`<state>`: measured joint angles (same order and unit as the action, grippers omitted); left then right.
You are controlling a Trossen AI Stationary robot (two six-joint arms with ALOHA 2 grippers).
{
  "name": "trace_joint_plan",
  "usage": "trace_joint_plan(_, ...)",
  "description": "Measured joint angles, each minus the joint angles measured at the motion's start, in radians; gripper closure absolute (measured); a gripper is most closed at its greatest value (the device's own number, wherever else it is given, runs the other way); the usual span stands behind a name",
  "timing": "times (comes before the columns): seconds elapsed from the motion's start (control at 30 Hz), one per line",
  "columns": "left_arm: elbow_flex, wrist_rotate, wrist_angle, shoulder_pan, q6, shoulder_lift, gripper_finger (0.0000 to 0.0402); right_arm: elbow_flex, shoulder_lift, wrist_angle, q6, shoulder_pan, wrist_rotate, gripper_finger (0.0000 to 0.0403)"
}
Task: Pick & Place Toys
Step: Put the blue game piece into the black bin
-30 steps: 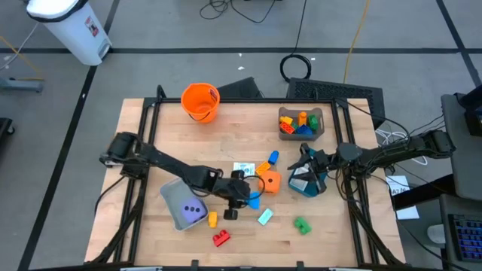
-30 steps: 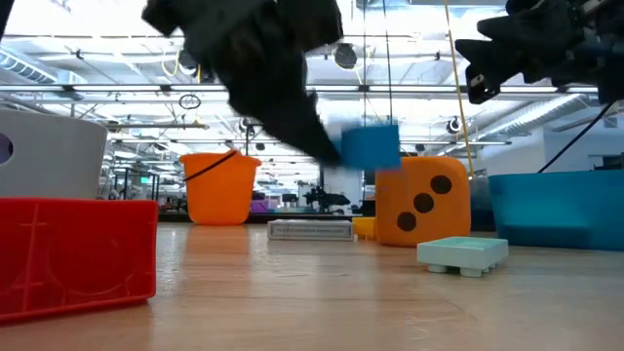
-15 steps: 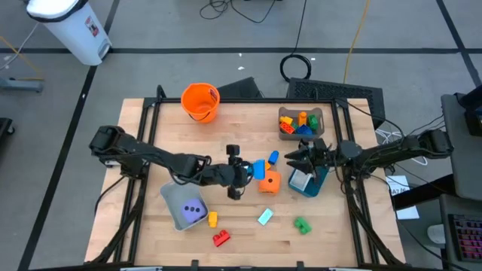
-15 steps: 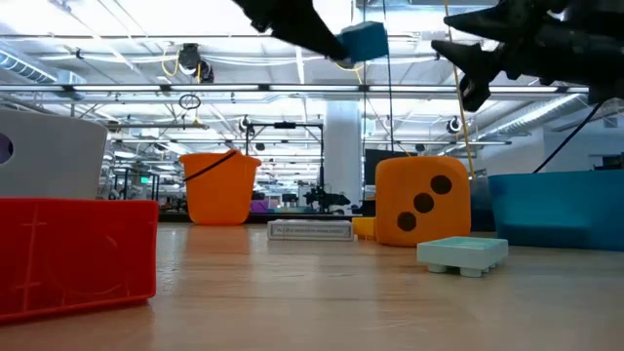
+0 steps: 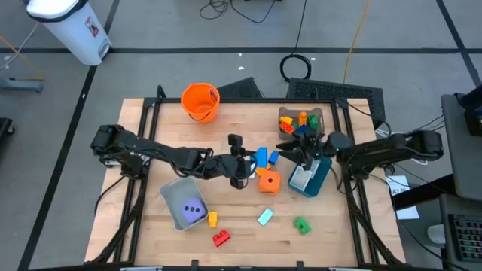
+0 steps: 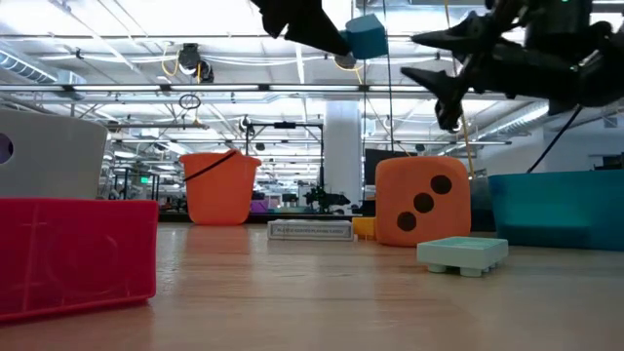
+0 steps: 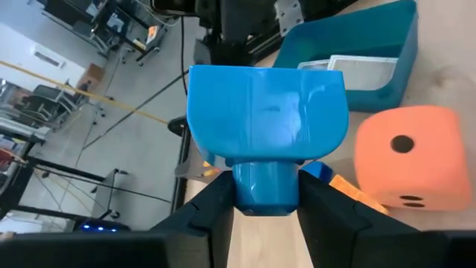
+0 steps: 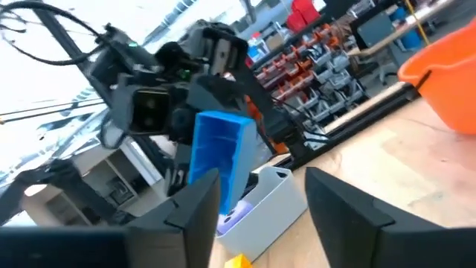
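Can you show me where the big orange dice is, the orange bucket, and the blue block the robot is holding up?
Orange dotted die [image 6: 419, 202], low view: on its spotted front face.
Orange plastic bucket [image 5: 200, 101], high view: on its rim.
Blue plastic block [image 7: 266, 117], left wrist view: on its broad face.

No readable text anywhere (dice show only pips).

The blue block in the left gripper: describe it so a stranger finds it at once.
Start at the orange die mid-table. Just above it, the left gripper holds the blue block in the air, facing the right gripper. Every other loose toy lies on the wood; this one hangs clear.
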<state>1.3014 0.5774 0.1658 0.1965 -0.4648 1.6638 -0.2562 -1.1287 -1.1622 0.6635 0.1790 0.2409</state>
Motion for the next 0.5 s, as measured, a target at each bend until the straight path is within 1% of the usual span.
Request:
trace_joint_plan(0.07, 0.0, 0.001, -0.001, -0.01, -0.011, 0.0, 0.0272, -0.03, -0.031, 0.026, 0.006, 0.008, 0.006, 0.0194)
trace_joint_plan(0.27, 0.0, 0.0, -0.001, -0.027, -0.031, 0.0, 0.0277, -0.14, -0.129, 0.067, 0.005, 0.018, 0.106, 0.0138)
trace_joint_plan(0.5, 0.0, 0.0, 0.028, -0.027, -0.038, 0.0, 0.0259, -0.231, -0.21, 0.079, 0.011, 0.01, 0.108, 0.0093)
